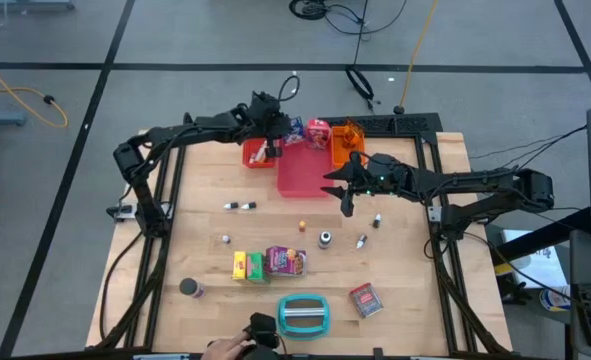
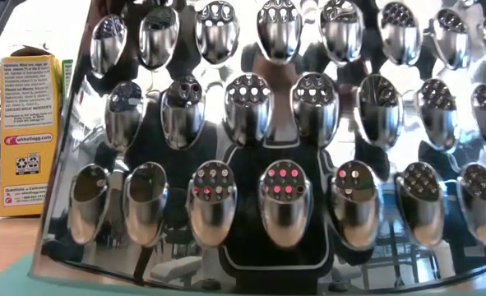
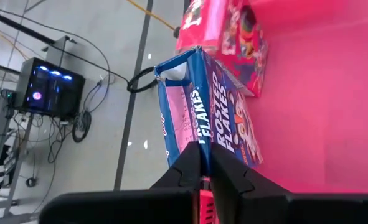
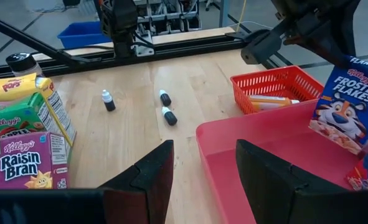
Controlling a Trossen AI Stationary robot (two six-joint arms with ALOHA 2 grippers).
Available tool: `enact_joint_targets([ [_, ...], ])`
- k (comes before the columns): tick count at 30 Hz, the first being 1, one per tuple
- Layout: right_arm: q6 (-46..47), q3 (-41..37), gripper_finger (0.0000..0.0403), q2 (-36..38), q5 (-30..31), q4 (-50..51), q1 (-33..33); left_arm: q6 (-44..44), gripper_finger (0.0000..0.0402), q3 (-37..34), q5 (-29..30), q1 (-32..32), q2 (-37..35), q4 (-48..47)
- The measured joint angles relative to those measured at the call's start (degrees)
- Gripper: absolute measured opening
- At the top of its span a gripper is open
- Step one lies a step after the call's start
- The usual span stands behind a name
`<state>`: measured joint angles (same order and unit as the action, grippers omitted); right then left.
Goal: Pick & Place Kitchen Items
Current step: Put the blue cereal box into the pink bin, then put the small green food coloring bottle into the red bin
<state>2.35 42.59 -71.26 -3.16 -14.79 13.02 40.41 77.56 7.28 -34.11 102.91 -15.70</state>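
the left gripper (image 3: 203,180), jaws pinched on the frosted flakes box (image 3: 208,112) at twelve o'clock in the pink tray (image 1: 300,172), should release gently, while the right gripper (image 4: 199,180) waits half-open, empty.

A blue Frosted Flakes box (image 4: 349,102) is held tilted in the pink tray (image 4: 258,162). Purple Raisin Bran (image 4: 23,163), green (image 4: 18,118) and yellow boxes (image 4: 15,87) cluster on the counter (image 4: 134,124), near small dark bottles (image 4: 169,116).
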Motion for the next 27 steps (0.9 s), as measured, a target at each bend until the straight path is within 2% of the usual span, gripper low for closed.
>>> enact_joint_targets([
  [7,0.0,0.0,0.0164,0.0,0.0,0.2,0.0,-0.1,0.0054,0.0,0.7,0.0,0.0,-0.2],
  [11,0.0,0.0,0.0164,0.0,0.0,0.4,0.0,-1.8,0.0084,0.0,3.3,-0.1,0.0,-0.2],
  [18,0.0,0.0,0.0164,0.0,0.0,2.5,0.0,-4.3,0.0117,0.0,3.3,0.0,0.0,-0.2],
  [27,1.4,0.1,0.0164,1.2,0.2,14.0,-2.0,-9.1,0.0133,0.0,3.3,0.1,-1.4,-0.7],
])
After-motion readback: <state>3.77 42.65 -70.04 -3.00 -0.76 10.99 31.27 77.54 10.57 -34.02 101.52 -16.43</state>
